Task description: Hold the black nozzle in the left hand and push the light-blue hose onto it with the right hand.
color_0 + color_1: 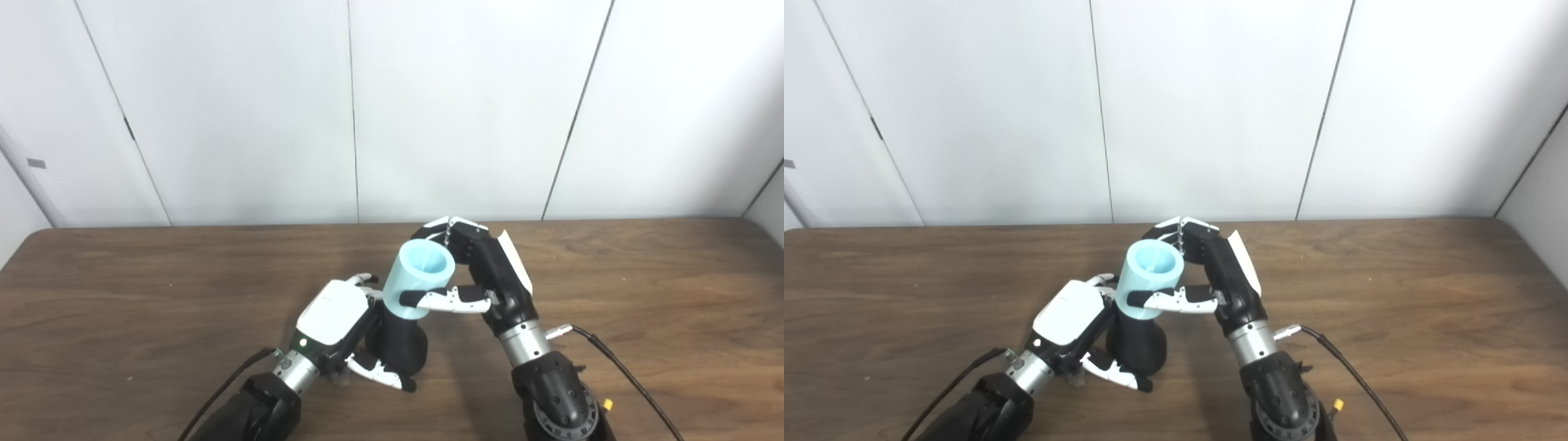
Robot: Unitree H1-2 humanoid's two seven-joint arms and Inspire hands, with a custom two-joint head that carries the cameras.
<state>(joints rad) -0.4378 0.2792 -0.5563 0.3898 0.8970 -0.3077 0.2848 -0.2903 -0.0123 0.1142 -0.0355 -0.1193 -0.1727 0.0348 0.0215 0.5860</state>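
Where the two arms meet near the middle of the counter, the left hand (334, 318) is wrapped around a black nozzle (402, 346), its white back facing up and its thumb curled under the nozzle's rounded base, fingers clamped on it from the far side. The nozzle stands roughly upright, tilted a little to the right, its base at or just above the counter. Sitting on top of the nozzle is the light-blue hose (418, 278), a short, wide tube whose open end faces up and toward the viewer; its lower end covers the top of the nozzle. The right hand (484, 275) grips this hose, thumb crossing its near side and fingers hooked around the far rim. Beneath both hands spreads the dark wood-grain counter (643, 294). A black cable (618, 367) trails from the right wrist toward the near edge. Behind the counter stands a plain white panelled wall (429, 104).
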